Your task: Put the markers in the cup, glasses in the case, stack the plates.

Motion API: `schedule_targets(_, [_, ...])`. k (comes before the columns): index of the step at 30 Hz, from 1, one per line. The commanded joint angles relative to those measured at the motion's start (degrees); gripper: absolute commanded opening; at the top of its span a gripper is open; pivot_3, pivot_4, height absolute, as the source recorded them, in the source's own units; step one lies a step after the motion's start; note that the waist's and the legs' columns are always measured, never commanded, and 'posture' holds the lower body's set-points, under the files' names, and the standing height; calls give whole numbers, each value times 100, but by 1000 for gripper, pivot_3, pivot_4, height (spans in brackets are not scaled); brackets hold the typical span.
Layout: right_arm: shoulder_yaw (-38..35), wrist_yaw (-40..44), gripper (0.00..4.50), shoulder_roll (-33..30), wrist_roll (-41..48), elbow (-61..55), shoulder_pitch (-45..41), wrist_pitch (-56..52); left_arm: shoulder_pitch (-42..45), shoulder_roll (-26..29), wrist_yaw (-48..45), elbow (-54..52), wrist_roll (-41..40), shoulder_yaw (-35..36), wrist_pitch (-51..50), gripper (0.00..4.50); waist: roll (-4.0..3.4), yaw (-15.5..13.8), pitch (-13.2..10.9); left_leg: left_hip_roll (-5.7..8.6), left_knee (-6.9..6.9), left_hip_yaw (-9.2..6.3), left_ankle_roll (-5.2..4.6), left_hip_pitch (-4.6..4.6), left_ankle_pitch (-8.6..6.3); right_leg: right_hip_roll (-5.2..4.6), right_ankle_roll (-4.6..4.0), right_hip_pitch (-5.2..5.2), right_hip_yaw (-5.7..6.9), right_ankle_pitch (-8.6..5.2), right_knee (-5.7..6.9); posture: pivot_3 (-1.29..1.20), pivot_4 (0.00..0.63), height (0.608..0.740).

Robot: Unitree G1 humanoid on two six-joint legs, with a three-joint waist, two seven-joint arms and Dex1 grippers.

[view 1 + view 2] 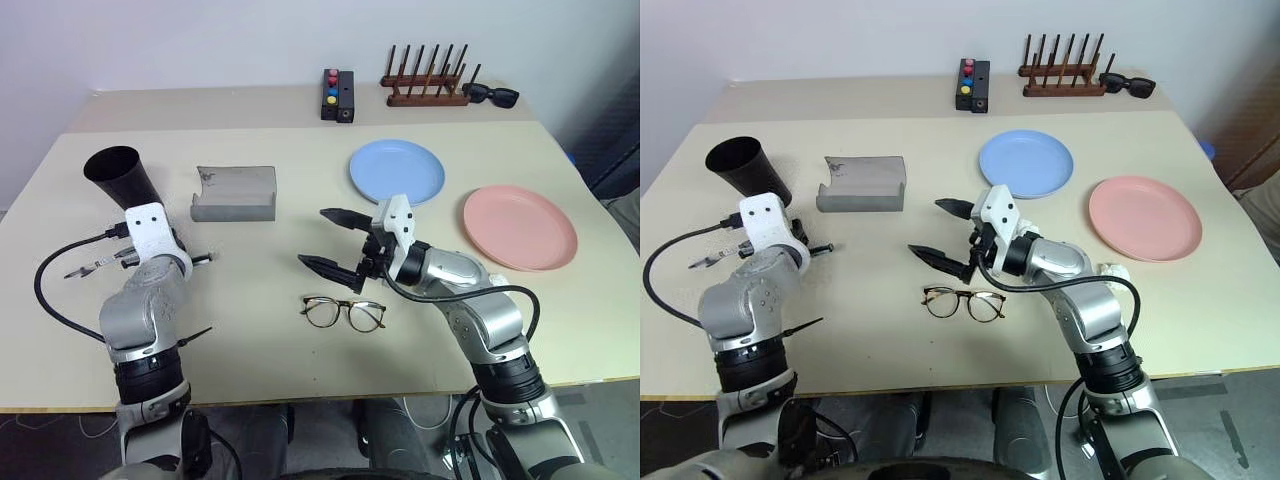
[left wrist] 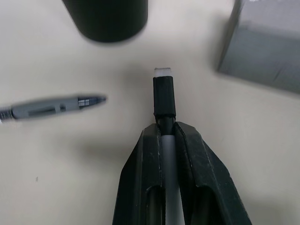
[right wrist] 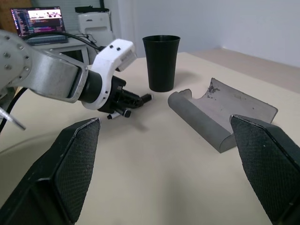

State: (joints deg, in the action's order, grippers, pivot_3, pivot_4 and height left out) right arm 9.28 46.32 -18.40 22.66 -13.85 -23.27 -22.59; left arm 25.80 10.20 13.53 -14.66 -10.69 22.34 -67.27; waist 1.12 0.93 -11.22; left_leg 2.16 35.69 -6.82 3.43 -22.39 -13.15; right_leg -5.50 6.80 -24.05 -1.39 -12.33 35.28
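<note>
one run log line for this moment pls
left hand: shut on pale black-capped marker | right hand: open, empty | second marker: on table | tall black plastic cup: upright

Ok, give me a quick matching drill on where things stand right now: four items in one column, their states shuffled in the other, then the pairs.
Things:
1. held marker
2. case
3. glasses
4. other marker

States:
A. lying on the table, folded, near the right gripper
B. clamped between the fingers of the left gripper
C. lying loose on the table next to the cup
D. open, nothing inside

Pairs: 1-B, 2-D, 3-A, 4-C
</note>
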Motion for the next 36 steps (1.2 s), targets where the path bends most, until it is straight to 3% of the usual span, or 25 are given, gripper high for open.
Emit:
schedule_targets(1, [21,25,4500,68,62,-139,-99,128,340,160,-94,-122,-43,214,-565,111,0,4,0,0,0,0,0,0,0,0,0,0,0,0,0,0,150,739])
schedule_targets(5, [42,27,4500,83,64,-140,-94,125,545,-22,-206,-220,-137,542,-1062,111,0,10,0,0,-2,0,0,1,0,0,1,0,1,0,0,0,150,739])
schedule_targets(6, [43,29,4500,86,66,-142,-90,124,582,-68,-203,-244,-125,608,-1169,890,0,11,0,0,-2,0,0,1,0,0,1,0,1,0,-1,0,150,739])
schedule_targets(8, [49,30,4500,94,66,-144,-84,122,628,-67,-180,-268,-47,635,-1327,1616,0,11,0,0,-2,0,0,1,0,0,1,-1,1,1,0,0,150,739])
schedule_targets(12, [64,34,4500,111,63,-135,-84,125,833,-119,-66,-216,119,796,-1565,3611,0,16,0,0,-2,-1,1,1,0,0,2,-1,0,1,1,0,150,739])
schedule_targets(28, [91,15,4500,200,15,12,-152,265,1873,-239,237,1311,450,1394,-1218,3611,3,10,-1,1,-3,-1,4,0,1,0,13,-2,1,7,-1,0,150,739])
schedule_targets(29, [91,10,4500,198,15,10,-149,269,1869,-243,241,1327,448,1407,-1140,3083,3,9,-1,0,-3,-1,4,0,2,0,13,-2,1,7,-1,0,150,739])
schedule_targets(30, [90,6,4500,195,15,6,-144,273,1860,-243,253,1325,458,1405,-1087,2852,3,7,-1,1,-3,-1,5,0,2,0,13,-2,1,7,-1,0,150,739])
schedule_targets(35, [83,-16,4500,183,11,-18,-120,276,1841,-252,269,1276,459,1425,-1046,339,4,-12,-2,1,-2,-1,9,-1,4,-1,16,-2,1,9,-2,0,150,739])
schedule_targets(36, [84,-17,4500,185,10,-11,-126,276,1844,-258,282,1271,464,1437,-1047,28,4,-10,-1,2,-2,-1,9,-2,4,-2,17,-2,1,9,-3,0,150,739])
